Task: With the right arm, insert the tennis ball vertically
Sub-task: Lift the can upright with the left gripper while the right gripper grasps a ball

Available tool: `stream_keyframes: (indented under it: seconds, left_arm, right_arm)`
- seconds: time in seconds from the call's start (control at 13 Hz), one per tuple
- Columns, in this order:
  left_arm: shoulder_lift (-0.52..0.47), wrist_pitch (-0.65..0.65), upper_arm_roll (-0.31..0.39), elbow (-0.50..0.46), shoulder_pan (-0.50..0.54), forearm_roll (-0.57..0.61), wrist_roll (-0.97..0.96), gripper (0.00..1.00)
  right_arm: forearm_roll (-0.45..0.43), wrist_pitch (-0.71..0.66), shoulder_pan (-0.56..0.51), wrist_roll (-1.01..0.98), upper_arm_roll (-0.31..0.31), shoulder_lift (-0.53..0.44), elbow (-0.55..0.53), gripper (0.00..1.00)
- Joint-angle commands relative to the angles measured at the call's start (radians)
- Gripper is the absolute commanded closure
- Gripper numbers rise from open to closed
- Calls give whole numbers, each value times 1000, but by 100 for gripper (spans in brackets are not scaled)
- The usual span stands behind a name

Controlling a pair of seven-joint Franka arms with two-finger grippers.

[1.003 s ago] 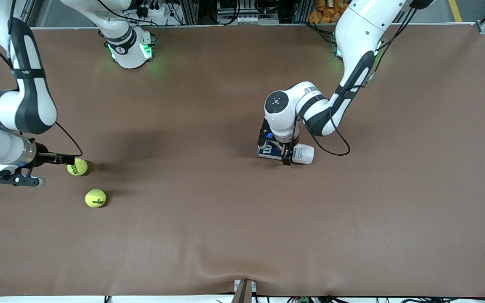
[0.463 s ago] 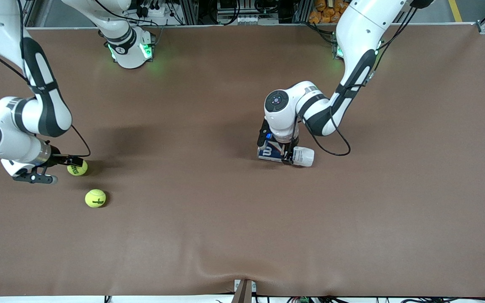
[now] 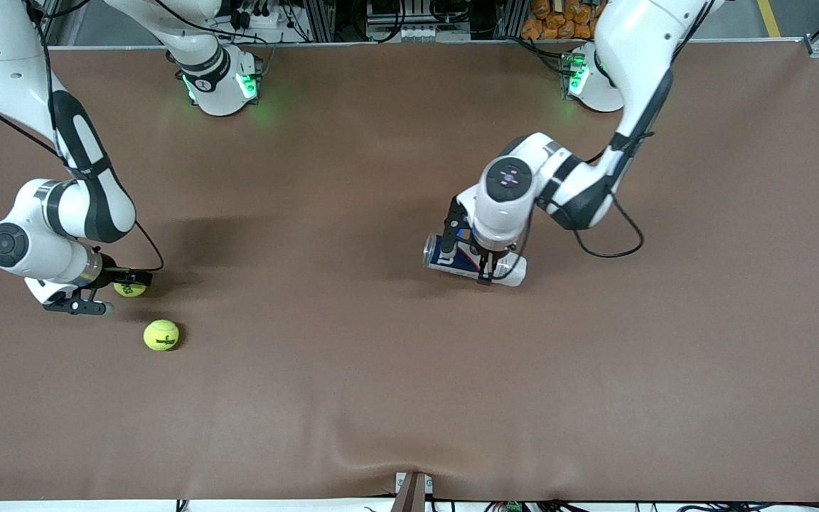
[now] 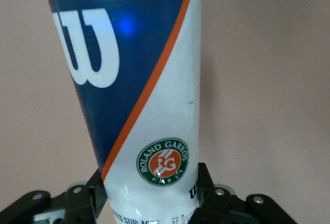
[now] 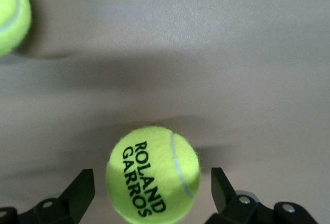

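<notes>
Since the earlier frames, the right arm had swung inward at the left edge of the front view, and the left arm had turned the blue and white cylindrical tennis ball can (image 3: 472, 262) so that its open end now pointed toward the frame's left. The left gripper (image 3: 484, 264), in the middle of the frame, pinched this can near its white base; in the left wrist view its fingers (image 4: 212, 203) pressed both sides of the can. The right gripper (image 3: 100, 291) had its fingers spread wide around the yellow-green felt tennis ball printed ROLAND GARROS (image 5: 153, 172), which lay on the brown table (image 3: 381, 391) between them, not yet squeezed. A second yellow-green tennis ball (image 3: 161, 335) lay lower in the frame, just beside. The ball could roll away if one finger touched it first while closing. The can, held only near its base, could also slip or tilt when raised upright.
</notes>
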Motion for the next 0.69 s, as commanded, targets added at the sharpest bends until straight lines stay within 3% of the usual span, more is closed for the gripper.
stream_keyframes:
  seconds: [0.0, 0.15, 0.46, 0.62]
  left_arm:
    - [7, -3, -27, 54, 35, -178, 140, 31]
    - [12, 14, -26, 71, 49, -385, 291, 30]
    - [56, 25, -26, 96, 92, -776, 649, 30]
    - [85, 48, -26, 96, 89, -942, 794, 31]
  right_arm:
    - [-21, 14, -28, -15, 19, 8, -2, 0]
    - [-19, 14, -31, -15, 20, 12, -2, 0]
    - [-18, 14, -31, -14, 20, 12, 3, 47]
    - [-18, 14, -31, -14, 20, 12, 21, 57]
